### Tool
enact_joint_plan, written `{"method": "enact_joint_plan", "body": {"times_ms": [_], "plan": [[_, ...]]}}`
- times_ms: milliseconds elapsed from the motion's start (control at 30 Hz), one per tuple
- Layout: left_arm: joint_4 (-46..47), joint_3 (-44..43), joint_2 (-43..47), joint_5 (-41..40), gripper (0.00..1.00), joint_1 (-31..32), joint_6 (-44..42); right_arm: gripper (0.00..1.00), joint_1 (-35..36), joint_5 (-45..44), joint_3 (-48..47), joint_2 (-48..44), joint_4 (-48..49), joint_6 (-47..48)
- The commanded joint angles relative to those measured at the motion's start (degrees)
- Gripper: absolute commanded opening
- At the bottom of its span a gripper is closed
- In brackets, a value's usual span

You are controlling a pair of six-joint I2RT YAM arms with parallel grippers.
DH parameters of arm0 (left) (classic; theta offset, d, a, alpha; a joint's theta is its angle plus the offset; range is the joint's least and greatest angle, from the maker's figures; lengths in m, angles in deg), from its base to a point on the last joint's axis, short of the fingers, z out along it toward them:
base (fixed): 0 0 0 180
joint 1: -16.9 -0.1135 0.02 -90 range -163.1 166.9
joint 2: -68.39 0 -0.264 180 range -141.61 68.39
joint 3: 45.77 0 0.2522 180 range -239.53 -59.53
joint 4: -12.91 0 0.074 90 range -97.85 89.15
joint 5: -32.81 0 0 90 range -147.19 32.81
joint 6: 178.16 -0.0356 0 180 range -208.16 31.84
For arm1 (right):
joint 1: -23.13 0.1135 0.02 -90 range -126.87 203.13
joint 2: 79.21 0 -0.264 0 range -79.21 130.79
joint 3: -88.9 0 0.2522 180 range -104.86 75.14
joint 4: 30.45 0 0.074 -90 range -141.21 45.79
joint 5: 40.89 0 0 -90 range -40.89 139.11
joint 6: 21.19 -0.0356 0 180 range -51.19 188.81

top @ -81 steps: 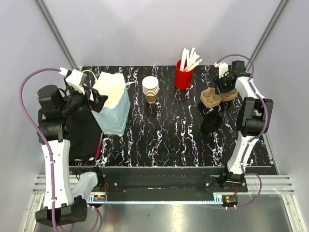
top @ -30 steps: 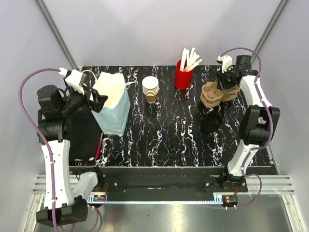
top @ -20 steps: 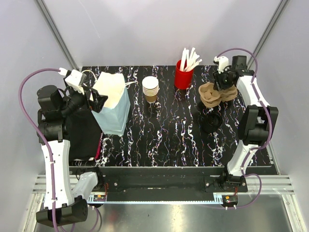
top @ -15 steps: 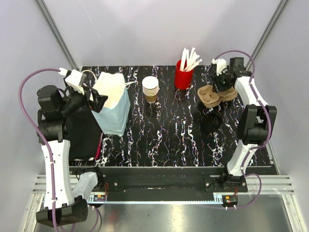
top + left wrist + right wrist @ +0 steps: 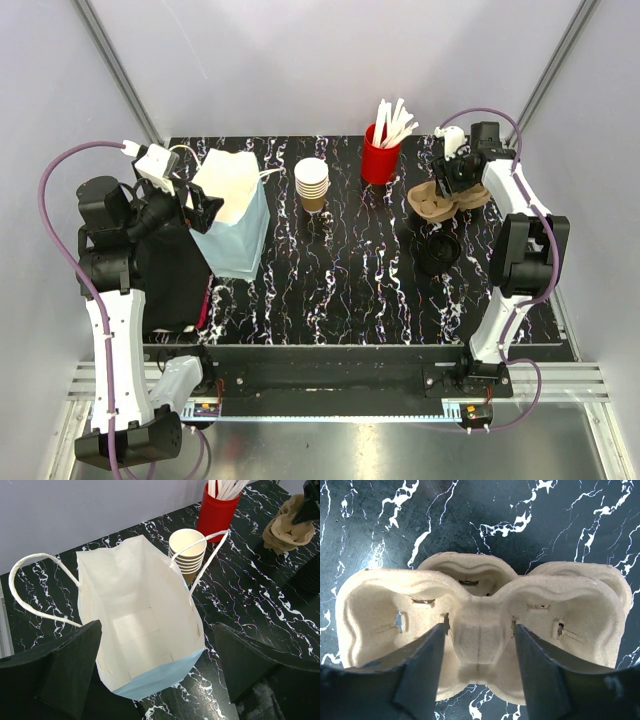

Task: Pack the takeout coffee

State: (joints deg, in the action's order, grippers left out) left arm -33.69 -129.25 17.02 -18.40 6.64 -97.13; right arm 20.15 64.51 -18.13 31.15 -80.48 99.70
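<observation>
I am working the carrier step of packing, not yet the cup itself. My right gripper (image 5: 480,630) is opening around the central ridge of a moulded pulp cup carrier (image 5: 380,615), one finger on each side of it, at the far right of the table (image 5: 350,270). The rims of a second shell are showing beneath it, so I am judging that I am separating the top carrier from a small stack. My left gripper (image 5: 157,630) is spread wide near the top of the open paper bag (image 5: 135,590), its jaws parted and not pinching it, and the bag is standing upright with nothing inside. As for the takeout coffee, I am seeing no cup standing by itself: the only brown cups are in the stack (image 5: 187,542) between the bag and the red cup of white sticks (image 5: 380,160). The black lid (image 5: 438,253) is lying on the table near the carrier, on the side toward me. Next I am expecting to need the carrier held free of its neighbour and set down flat on open table.
</observation>
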Motion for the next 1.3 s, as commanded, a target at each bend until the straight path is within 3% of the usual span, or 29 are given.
{"method": "enact_joint_plan", "body": {"times_ms": [0,100,333,833,1267], "plan": [[3.0,0.3,0.5,1.6,0.99,-0.4,0.4,0.67,0.5,-1.5,-0.1,0.1,0.6,0.7],[3.0,0.3,0.4,1.6,0.99,-0.4,0.4,0.75,0.5,-1.5,-0.6,0.1,-0.3,0.7],[3.0,0.4,0.5,1.6,0.99,-0.4,0.4,0.77,0.5,-1.7,-1.5,1.3,-1.8,1.0],[3.0,0.4,0.6,1.6,0.99,-0.5,0.4,0.56,0.6,-3.1,-1.6,1.2,-1.9,1.2],[3.0,-3.8,-0.2,-3.6,0.99,-0.4,-2.1,0.53,0.7,-2.3,-1.2,-9.9,-3.9,0.7]]}}
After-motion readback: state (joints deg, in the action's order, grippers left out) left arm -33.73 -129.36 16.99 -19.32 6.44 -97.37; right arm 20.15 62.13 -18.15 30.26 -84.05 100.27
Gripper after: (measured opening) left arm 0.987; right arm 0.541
